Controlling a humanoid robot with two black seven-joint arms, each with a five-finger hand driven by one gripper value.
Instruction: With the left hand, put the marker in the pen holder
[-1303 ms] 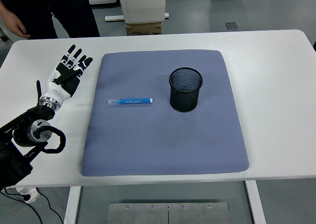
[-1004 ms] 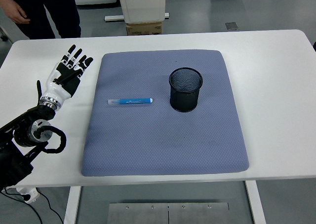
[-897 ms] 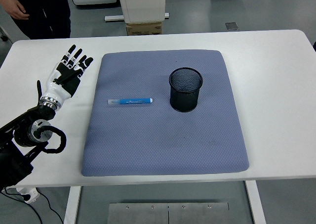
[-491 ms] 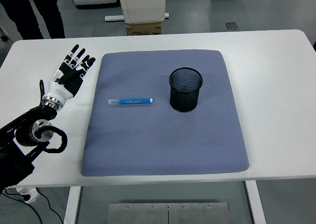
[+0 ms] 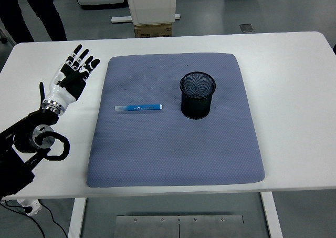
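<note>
a blue marker (image 5: 138, 107) is seen lying flat on a grey-blue mat (image 5: 173, 159), lengthwise left to right, its pale clear cap pointing left. nothing is touching it. just to its right, apart from it, a black mesh pen holder (image 5: 197, 95) stands upright on the same mat; only dark mesh is seen through its open top, and no contents can be made out inside. the mat is spread over a white table (image 5: 294, 91). the left hand (image 5: 72, 76) is held over the bare table left of the mat, well apart from the marker, its fingers (image 5: 84, 57) stretched out and spread, with nothing grasped. a person's dark trouser legs (image 5: 34, 12) are seen beyond the table's far left corner.
</note>
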